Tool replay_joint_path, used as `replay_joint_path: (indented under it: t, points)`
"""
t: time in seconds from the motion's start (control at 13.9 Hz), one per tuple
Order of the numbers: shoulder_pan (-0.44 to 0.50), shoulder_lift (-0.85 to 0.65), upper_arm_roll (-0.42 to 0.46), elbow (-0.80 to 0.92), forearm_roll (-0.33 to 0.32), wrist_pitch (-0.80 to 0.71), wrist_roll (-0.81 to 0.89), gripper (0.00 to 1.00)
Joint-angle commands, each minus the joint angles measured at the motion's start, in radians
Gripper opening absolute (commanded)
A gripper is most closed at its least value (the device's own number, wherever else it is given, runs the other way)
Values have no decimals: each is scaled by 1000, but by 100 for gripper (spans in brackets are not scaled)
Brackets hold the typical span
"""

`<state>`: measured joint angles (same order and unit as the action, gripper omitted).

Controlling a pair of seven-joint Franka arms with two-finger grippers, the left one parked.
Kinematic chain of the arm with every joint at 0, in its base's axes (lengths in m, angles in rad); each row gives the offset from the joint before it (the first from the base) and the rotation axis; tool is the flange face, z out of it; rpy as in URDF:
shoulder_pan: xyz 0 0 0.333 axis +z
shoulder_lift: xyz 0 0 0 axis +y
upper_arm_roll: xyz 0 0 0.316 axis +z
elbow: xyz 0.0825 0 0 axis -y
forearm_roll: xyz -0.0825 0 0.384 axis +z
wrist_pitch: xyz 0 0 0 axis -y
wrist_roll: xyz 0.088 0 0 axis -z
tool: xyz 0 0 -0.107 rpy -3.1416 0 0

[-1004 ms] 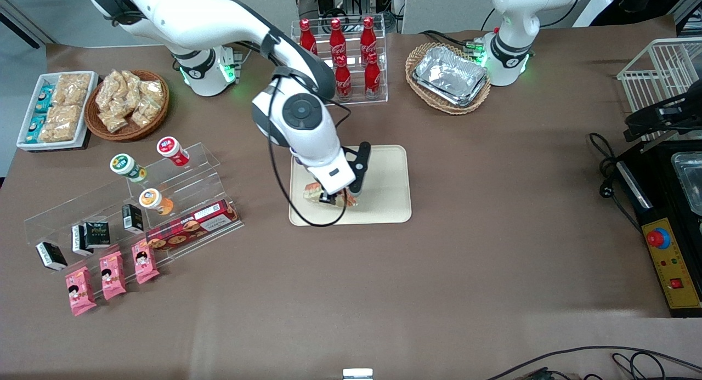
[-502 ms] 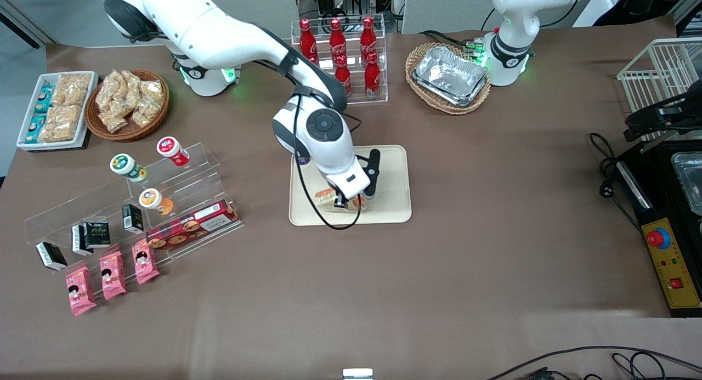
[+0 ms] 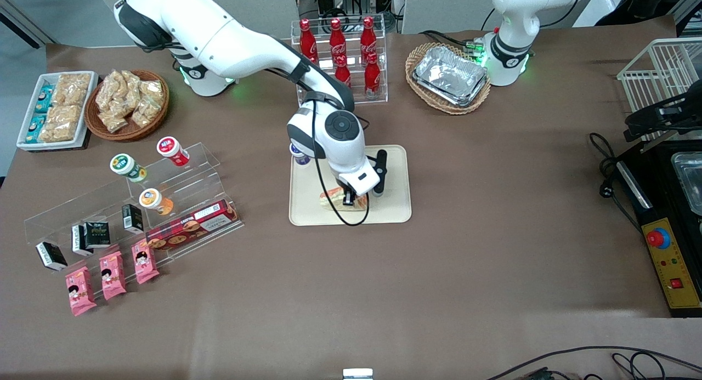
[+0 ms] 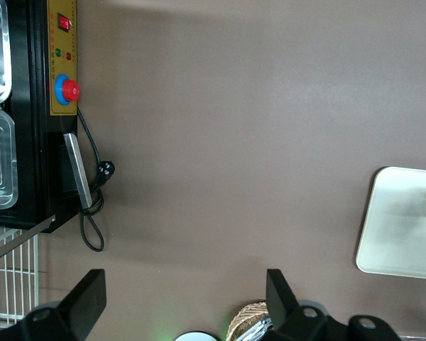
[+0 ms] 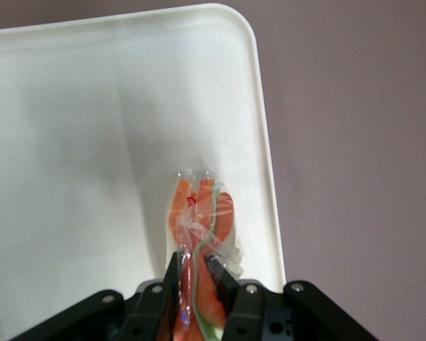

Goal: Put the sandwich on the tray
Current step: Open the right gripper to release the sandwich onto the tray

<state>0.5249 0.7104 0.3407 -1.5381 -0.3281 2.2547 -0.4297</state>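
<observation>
The sandwich, a clear-wrapped wedge with orange and green filling, hangs low over the cream-beige tray, near the tray's edge nearest the front camera. My right gripper is shut on it from above. In the right wrist view the two black fingers pinch the wrapped sandwich over the tray, close to its rim. Whether the sandwich touches the tray I cannot tell. The tray's edge also shows in the left wrist view.
A rack of red cola bottles stands farther from the front camera than the tray. A basket of foil trays sits near the parked arm's base. Clear acrylic shelves with cups and snack packs lie toward the working arm's end.
My right gripper has carried the sandwich along the tray toward the parked arm's end and lower, closer to the tray's surface. It stays shut on the sandwich.
</observation>
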Motion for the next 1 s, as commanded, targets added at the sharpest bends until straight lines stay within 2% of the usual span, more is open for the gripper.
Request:
replay_joint_path:
  t: [0.0,0.14,0.22,0.29,0.57,0.79,0.93]
  points:
    - [3,20,-3,15,-23,48,22,16]
    - [3,27,-3,15,-17,59,23,22]
    - [1,27,-3,15,-17,65,25,79]
    - [0,27,-5,15,-15,77,35,100]
    - [-16,17,-3,21,-11,77,54,100]
    - [-66,-15,3,23,-3,63,54,100]
    - [-88,-63,1,21,72,42,52,100]
